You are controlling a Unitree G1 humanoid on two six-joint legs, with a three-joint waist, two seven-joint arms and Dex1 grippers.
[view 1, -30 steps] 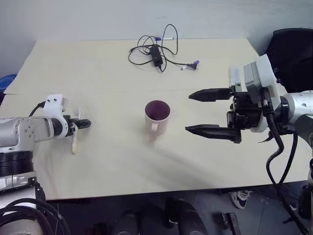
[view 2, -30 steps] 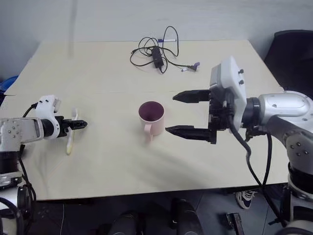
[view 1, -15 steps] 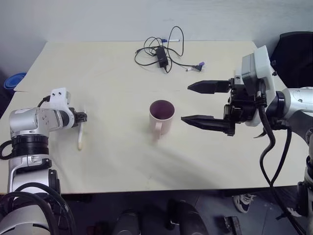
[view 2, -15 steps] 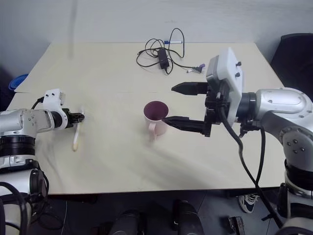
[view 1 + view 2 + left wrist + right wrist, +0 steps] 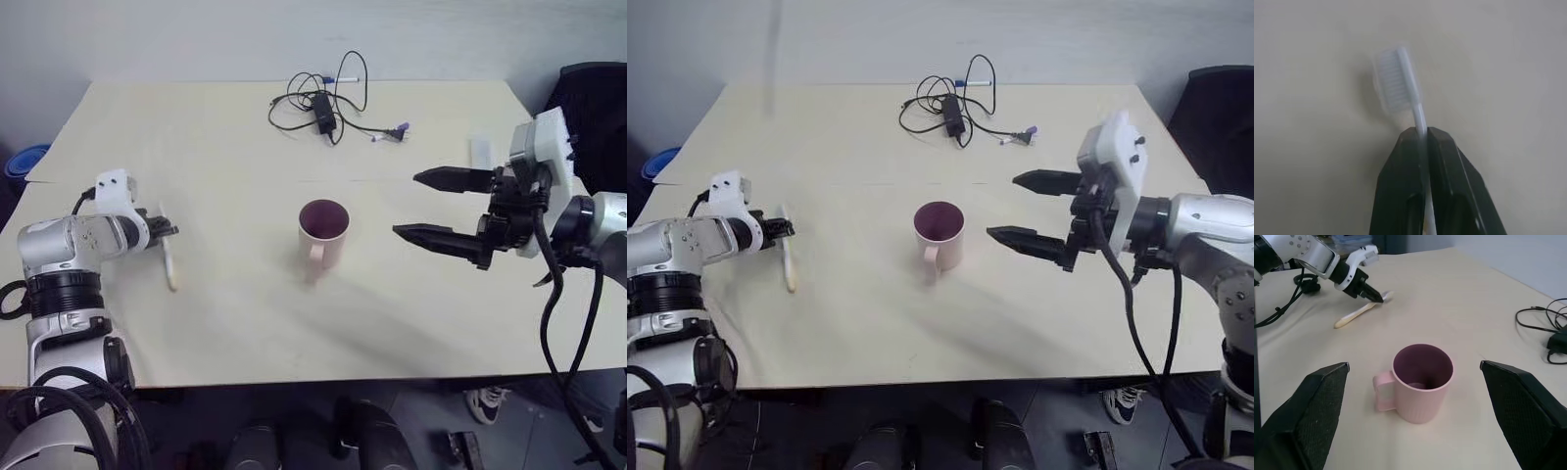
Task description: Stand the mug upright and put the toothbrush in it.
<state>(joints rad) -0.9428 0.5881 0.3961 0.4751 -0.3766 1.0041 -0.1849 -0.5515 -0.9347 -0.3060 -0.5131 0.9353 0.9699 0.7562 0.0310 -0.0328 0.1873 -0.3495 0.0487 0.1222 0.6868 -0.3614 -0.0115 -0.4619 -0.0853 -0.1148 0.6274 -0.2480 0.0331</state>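
Note:
The pale pink mug (image 5: 323,231) stands upright in the middle of the table, its handle toward the near edge and its dark inside showing. My left gripper (image 5: 168,232) is shut on the neck of the toothbrush (image 5: 170,266), just behind the white bristle head (image 5: 1393,81). The head end sits a little off the table, and the yellowish handle slants down toward the near edge. The toothbrush is well to the left of the mug. My right gripper (image 5: 407,206) stands open to the right of the mug, its fingers pointing at it and holding nothing.
A tangle of black cable with an adapter (image 5: 318,103) lies at the back of the table. A short white bar (image 5: 479,152) lies near the right edge. A black chair (image 5: 593,93) stands beyond the right corner, and something blue (image 5: 24,162) sits off the left edge.
My left gripper has shut on the toothbrush neck and shifted a little, swinging the handle. My right gripper has drawn back to the right, away from the mug, still open.

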